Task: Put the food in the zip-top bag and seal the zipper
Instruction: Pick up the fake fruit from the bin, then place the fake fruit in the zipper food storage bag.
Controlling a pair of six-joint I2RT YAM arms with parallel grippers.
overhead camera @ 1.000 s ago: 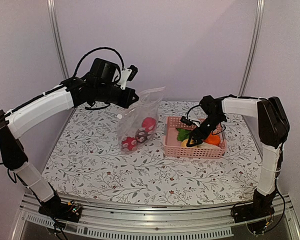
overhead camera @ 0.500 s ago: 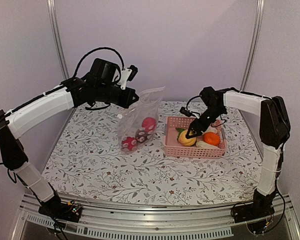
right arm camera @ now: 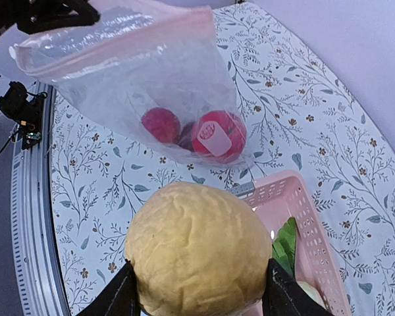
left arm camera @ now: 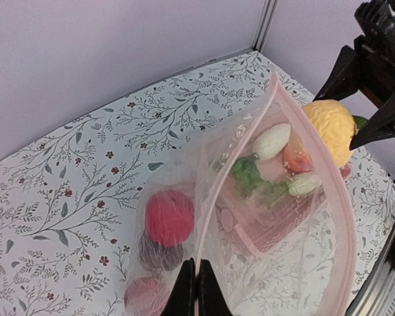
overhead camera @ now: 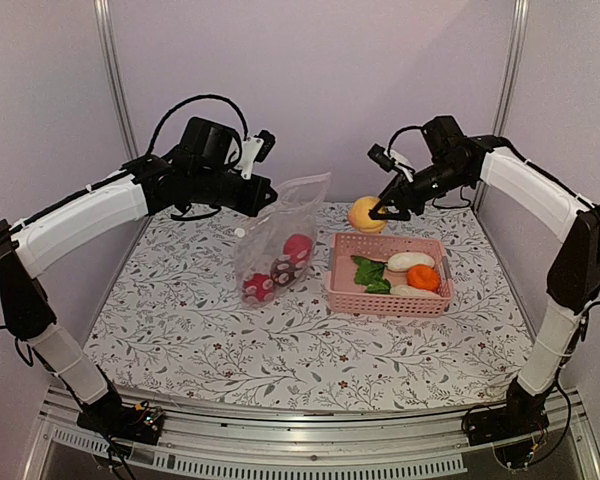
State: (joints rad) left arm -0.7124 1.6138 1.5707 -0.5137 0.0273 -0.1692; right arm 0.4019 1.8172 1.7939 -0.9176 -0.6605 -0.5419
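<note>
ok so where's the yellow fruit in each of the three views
top external: yellow fruit upper centre right, in the right arm's jaws, above the pink basket's far left corner in the picture
left wrist: right edge, just beyond the clear bag's mouth
right wrist: bottom centre, large, between the jaws
shared landmark: the clear bag with the red ball inside

Underside of yellow food [right arm camera: 197,253] beyond right wrist view

Zip-top bag [overhead camera: 280,232] mouth open twd R gripper [overhead camera: 376,213]; gap btwn seems clear.
</note>
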